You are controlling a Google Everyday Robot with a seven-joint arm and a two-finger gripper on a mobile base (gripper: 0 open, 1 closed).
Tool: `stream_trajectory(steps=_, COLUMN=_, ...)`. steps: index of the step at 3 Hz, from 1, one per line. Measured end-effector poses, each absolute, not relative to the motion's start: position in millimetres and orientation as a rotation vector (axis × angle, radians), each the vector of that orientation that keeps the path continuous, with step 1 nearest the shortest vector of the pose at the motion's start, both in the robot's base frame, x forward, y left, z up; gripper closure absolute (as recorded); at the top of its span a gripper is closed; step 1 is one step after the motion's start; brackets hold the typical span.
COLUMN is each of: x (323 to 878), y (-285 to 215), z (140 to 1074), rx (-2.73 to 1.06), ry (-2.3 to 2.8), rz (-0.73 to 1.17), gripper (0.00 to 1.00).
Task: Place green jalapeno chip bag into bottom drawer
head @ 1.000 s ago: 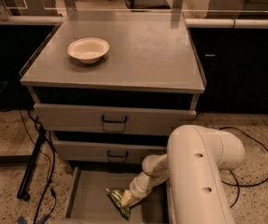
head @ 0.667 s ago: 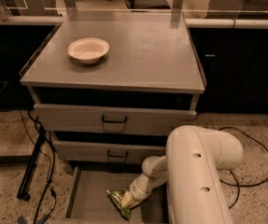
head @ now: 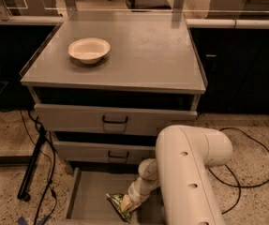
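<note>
Bottom centre of frame: the bottom drawer (head: 89,193) stands open, with bare floor left of the green jalapeno chip bag (head: 116,204). The gripper (head: 128,203) touches the bag's right side; whether it grasps cannot be told. The arm (head: 185,172) fills the lower right. Beyond, upper left, a bowl (head: 89,49) sits on the cabinet top (head: 148,50).

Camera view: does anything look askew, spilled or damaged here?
Nothing is spilled or damaged. Only the green jalapeno chip bag lies crumpled and tilted in the open bottom drawer, with the gripper at it. The cream bowl stands upright on the cabinet.
</note>
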State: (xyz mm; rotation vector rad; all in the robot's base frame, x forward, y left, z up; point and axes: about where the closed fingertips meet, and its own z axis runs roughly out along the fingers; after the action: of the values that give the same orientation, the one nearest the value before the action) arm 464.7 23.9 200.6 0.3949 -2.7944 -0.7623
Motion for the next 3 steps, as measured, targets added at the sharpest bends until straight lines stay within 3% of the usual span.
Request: stream_trajectory(steps=3, x=453.2, y=27.1, z=161.5, rx=0.331, ry=-2.737, rz=-0.688, gripper=1.0)
